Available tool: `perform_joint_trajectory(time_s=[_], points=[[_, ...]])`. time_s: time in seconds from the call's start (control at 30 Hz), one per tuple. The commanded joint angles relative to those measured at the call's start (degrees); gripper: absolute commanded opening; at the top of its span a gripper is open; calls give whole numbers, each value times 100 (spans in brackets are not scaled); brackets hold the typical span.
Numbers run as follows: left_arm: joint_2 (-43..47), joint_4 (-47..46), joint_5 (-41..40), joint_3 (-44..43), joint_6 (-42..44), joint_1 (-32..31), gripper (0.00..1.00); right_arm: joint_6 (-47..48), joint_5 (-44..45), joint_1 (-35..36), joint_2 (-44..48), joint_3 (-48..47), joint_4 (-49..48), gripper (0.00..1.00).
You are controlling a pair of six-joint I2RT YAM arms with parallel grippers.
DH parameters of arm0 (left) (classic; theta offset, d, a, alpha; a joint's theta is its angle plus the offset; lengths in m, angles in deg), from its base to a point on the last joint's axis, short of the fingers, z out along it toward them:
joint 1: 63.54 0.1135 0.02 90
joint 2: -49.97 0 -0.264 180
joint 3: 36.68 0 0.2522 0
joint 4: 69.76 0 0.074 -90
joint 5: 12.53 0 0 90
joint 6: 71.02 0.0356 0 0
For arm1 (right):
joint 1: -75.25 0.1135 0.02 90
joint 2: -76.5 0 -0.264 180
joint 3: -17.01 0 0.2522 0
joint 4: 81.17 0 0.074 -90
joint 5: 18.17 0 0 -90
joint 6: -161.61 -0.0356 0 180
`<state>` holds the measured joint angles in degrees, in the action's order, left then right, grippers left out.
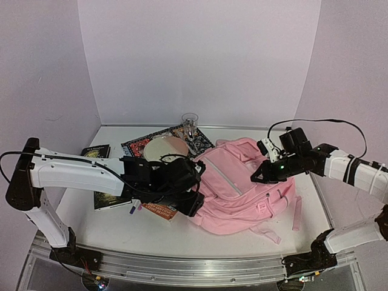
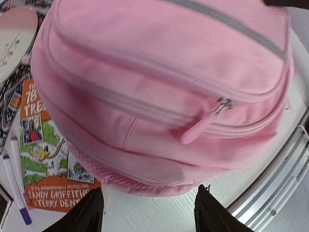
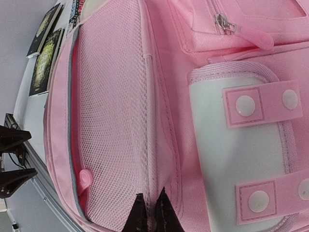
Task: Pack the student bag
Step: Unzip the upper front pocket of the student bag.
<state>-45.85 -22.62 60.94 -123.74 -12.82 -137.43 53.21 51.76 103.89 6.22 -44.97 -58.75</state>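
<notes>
The student bag (image 1: pixel 242 191) lies flat on the tabletop (image 1: pixel 242 245) between my two arms, right of centre. My left fingers (image 1: pixel 193 204) stand wide apart just beside its left edge, low over the tabletop, and touch nothing; the bag's bulging pink side fills the left wrist view above them. My right fingers (image 1: pixel 257 177) hang over the bag's right half. They are drawn together with their tips at the seam of its mesh side pocket (image 3: pixel 111 121); I cannot tell whether any fabric is pinched between them.

The bag is soft pink fabric with a grey zip line along the top. A pink zip pull (image 2: pixel 198 130) hangs on a front pocket. The white patch (image 3: pixel 231 159) is crossed by two pink snap tabs.

I count one bag, one orange book (image 2: pixel 53 159) tucked partly under it, two markers (image 2: pixel 15 183), two dark books (image 3: pixel 44 60), one round plate (image 1: pixel 167 147) and one glass (image 1: pixel 190 124).
</notes>
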Motion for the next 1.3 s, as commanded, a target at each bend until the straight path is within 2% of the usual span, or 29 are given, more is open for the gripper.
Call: perform_joint_trajectory(time_s=[0.0, 0.2, 0.5, 0.83, 1.03, 1.13, 1.27], points=[[301, -1498, 321, 163, 886, 51, 69, 256, -449, 0, 225, -56, -464, 0], [206, -1962, 1065, 328, 1122, 414, 69, 254, -632, -2, 219, -75, -507, 0], [-26, -2353, 2005, 564, 1177, 713, 63, 187, -826, 1, 221, 2, -638, 0], [-592, -2449, 2195, 557, 1264, 722, 52, 120, -946, -3, 113, -45, -748, 0], [-798, -2575, 2300, 503, 1282, 711, 32, 110, -935, -5, 77, -81, -766, 0], [-832, -2764, 2458, 512, 1237, 700, 31, 86, -934, -1, 51, -102, -781, 0], [-834, -3093, 2511, 505, 1181, 564, 34, 75, -967, -1, -13, -126, -808, 0]])
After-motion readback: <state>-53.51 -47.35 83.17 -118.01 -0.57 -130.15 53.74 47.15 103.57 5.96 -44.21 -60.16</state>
